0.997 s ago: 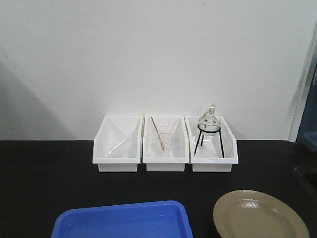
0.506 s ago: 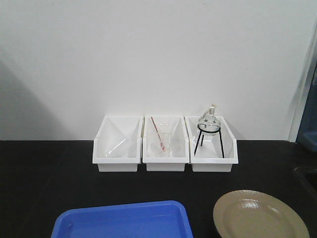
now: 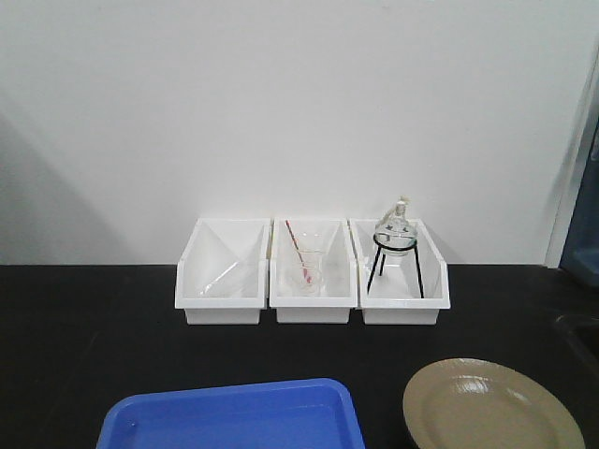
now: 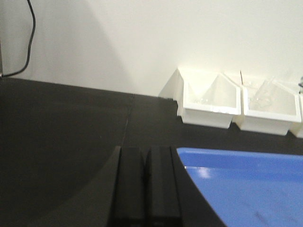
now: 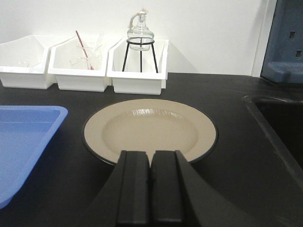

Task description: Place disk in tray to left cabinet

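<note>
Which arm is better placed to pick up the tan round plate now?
Right. The right tool sits closed directly before the glossy tan round plate; the left tool is beside the blue plastic tray instead.

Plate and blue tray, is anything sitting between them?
Nothing. In the right wrist view, only bare black table separates the plate from the blue tray.

The front view's lower edge cuts off the near parts of the tray (image 3: 234, 419) and the disk (image 3: 491, 412).
</note>
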### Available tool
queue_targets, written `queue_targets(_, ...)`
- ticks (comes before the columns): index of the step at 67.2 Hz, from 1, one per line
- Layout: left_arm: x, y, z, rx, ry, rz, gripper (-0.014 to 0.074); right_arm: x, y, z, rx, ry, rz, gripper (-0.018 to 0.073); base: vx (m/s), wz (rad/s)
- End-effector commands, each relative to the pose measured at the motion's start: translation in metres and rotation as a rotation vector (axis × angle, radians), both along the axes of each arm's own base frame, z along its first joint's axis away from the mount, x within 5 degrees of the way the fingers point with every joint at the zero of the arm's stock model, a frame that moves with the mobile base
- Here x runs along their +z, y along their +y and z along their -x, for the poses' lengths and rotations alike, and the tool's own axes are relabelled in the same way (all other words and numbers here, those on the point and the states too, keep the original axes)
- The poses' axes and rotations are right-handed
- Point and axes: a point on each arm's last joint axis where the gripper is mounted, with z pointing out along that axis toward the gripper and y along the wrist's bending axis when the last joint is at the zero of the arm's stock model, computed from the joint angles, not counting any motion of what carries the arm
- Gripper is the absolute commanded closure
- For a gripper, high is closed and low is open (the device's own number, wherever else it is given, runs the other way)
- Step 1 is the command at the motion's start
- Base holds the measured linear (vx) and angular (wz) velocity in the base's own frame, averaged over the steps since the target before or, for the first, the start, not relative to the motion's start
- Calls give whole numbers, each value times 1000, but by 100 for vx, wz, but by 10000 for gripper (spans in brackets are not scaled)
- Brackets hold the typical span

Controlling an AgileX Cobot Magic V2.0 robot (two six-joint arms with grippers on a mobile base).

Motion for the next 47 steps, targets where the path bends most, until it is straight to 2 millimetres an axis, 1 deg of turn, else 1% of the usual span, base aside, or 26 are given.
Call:
queue_targets(1,8,1,1,12,-139,7,603,7,0,-1,1,-134,-9,568,0,0)
queue_targets(6,18,2,2,18,-208,6,603,16,1,0,4,-224,-54,568,0,0)
queue_targets(10,33,2,5,22,-279,4,603,29,0,2,8,-312,-94,568,0,0)
queue_targets(15,53,2,10,20,-327,4,603,45,0,4,9,-339,-100,566,0,0)
queue_targets(16,58,2,11,20,-334,-2,603,51,0,5,9,-345,-101,566,0,0)
queue_targets(18,67,2,13,18,-338,-7,603,58,0,5,8,-327,-95,565,0,0)
queue_targets(21,85,1,16,16,-341,-24,603,70,0,6,5,-297,-92,564,0,0)
queue_targets(25,100,0,16,13,-299,-62,603,88,0,4,2,-241,-85,563,0,0)
queue_targets(29,113,0,12,10,-251,-96,603,96,0,-1,-3,-166,-74,561,0,0)
queue_targets(31,115,0,9,7,-223,-104,603,101,0,-4,-5,-140,-70,560,0,0)
queue_targets(34,118,0,4,5,-190,-120,603,104,1,-10,-7,-84,-65,560,0,0)
queue_targets(38,117,0,-3,4,-157,-122,603,105,2,-19,-8,-45,-59,557,0,0)
queue_targets(47,103,0,-17,-6,-42,-118,596,97,4,-42,-11,52,-38,542,0,0)
